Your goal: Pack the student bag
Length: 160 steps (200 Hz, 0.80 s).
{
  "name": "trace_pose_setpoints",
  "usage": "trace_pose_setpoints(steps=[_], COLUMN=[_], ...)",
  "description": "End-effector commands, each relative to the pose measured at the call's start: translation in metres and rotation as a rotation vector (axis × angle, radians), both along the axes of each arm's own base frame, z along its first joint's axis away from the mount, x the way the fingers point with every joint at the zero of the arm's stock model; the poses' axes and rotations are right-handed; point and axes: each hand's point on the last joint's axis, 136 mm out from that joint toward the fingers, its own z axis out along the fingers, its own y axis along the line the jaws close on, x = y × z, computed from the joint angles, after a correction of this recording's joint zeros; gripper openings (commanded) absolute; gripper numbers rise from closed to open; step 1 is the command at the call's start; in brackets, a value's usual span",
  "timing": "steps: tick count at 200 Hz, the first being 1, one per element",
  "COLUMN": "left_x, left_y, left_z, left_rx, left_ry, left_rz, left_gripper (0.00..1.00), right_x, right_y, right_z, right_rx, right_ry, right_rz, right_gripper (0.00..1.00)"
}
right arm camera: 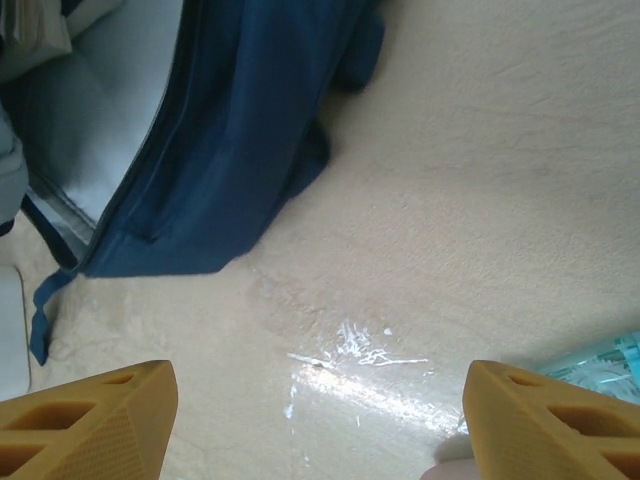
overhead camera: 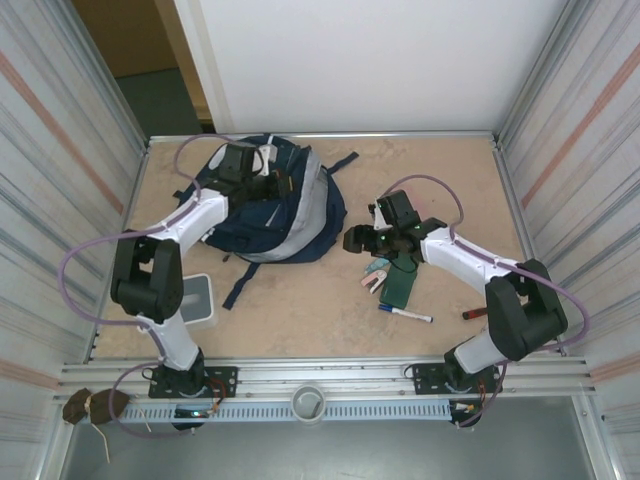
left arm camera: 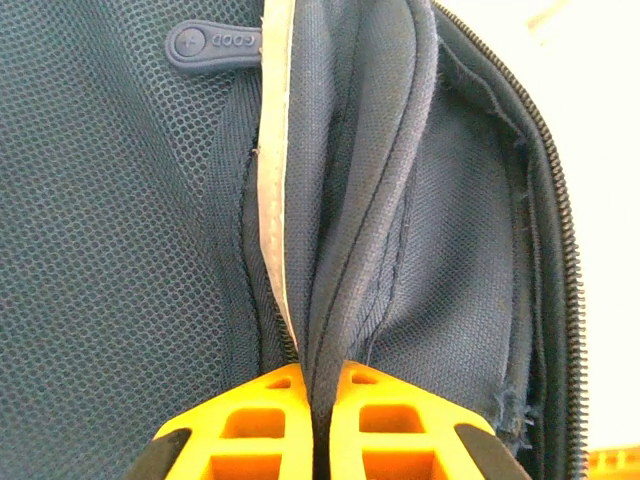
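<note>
On my overhead feed the student bag [overhead camera: 270, 205] lies flat on the far left part of the desk [overhead camera: 320, 310], its top close to the far edge. My left arm rises from its base at the near edge, folds sharply at the elbow above a white tub [overhead camera: 200, 298], and stretches its forearm out over the bag. The left tool [overhead camera: 248, 172] sits on the upper part of the bag. In the wrist view the left tool [left arm camera: 320, 378] is pinched tight on a fold of navy fabric beside the zipper [left arm camera: 550, 200].

My right arm bends at the right side and reaches toward the desk's middle. The right tool [overhead camera: 360, 240] hangs low there, just beyond a green notebook [overhead camera: 400, 287] and a marker [overhead camera: 405, 314]. Its fingers [right arm camera: 90, 410] are spread wide with only bare desk between them.
</note>
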Motion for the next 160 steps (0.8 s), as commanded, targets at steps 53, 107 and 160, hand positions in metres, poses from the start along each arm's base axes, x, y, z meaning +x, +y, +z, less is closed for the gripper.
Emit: trace_pose_setpoints(steps=[53,107,160], left_x=[0.026,-0.052,-0.109], left_y=[-0.069,0.025,0.058], left_z=[0.055,0.016,-0.068], left_rx=[-0.027,0.692,1.021], left_ry=[-0.152,-0.487,-0.597], left_rz=[-0.092,-0.370,-0.742], left_gripper=[0.51,0.62,0.62], right_x=[0.004,0.026,0.089], right_y=[-0.013,0.077,0.044], right_z=[0.032,0.011,-0.054], right_rx=[0.011,0.180,0.099], right_ry=[-0.116,-0.047,0.076], right_rz=[-0.046,0.089,-0.078], right_gripper=[0.72,0.64,0.35])
